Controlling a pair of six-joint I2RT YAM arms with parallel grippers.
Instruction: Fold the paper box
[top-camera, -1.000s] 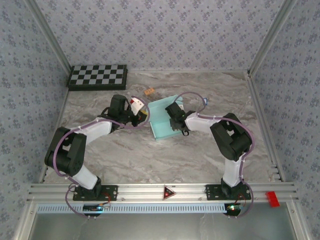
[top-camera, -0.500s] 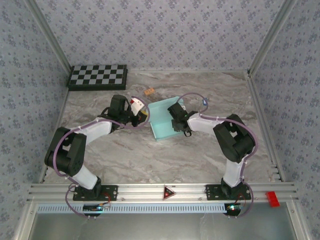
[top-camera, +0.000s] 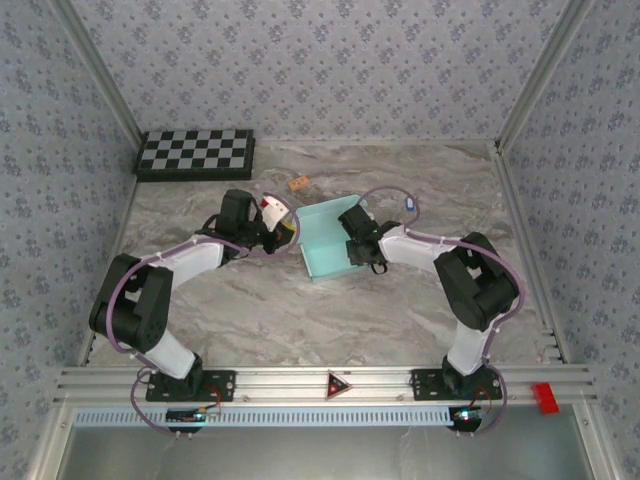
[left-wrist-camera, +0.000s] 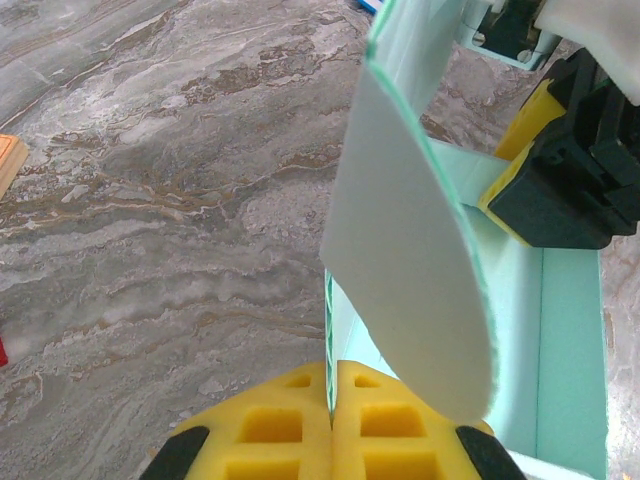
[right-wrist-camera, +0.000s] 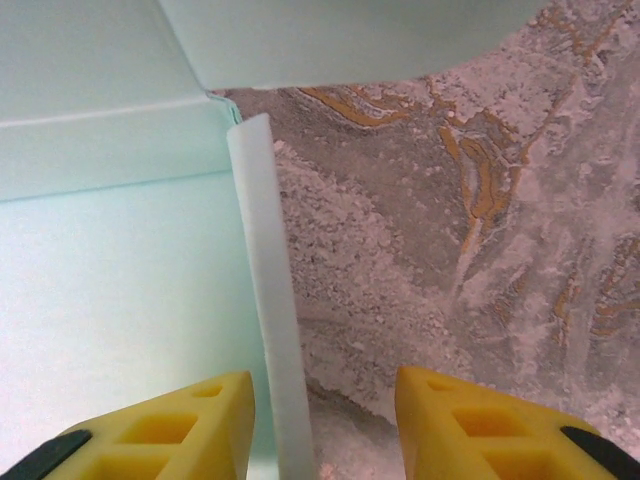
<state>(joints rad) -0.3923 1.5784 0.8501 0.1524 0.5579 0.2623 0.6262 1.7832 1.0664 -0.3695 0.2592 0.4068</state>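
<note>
The paper box (top-camera: 325, 243), pale aqua and partly folded with its walls up, lies mid-table. My left gripper (top-camera: 286, 228) is at its left side, shut on the thin edge of a wall (left-wrist-camera: 330, 330); a rounded flap (left-wrist-camera: 410, 250) curls above the yellow pads (left-wrist-camera: 270, 430). My right gripper (top-camera: 363, 246) is at the box's right side. Its jaws (right-wrist-camera: 325, 425) stand open astride the upright right wall (right-wrist-camera: 265, 300), which sits closer to the left finger (right-wrist-camera: 185, 425) with a gap either side. The right gripper's black and yellow fingers (left-wrist-camera: 560, 170) show beyond the box.
A black-and-white checkerboard (top-camera: 195, 153) lies at the back left. A small wooden block (top-camera: 298, 184) sits just behind the box, its corner (left-wrist-camera: 8, 160) at the left edge of the left wrist view. A red block (top-camera: 545, 397) rests on the front rail. Marbled tabletop (right-wrist-camera: 480, 200) lies to the box's right.
The right gripper's jaws have opened and released the box's right wall. The right arm shifted slightly rightward at the elbow. The left gripper keeps its hold.
</note>
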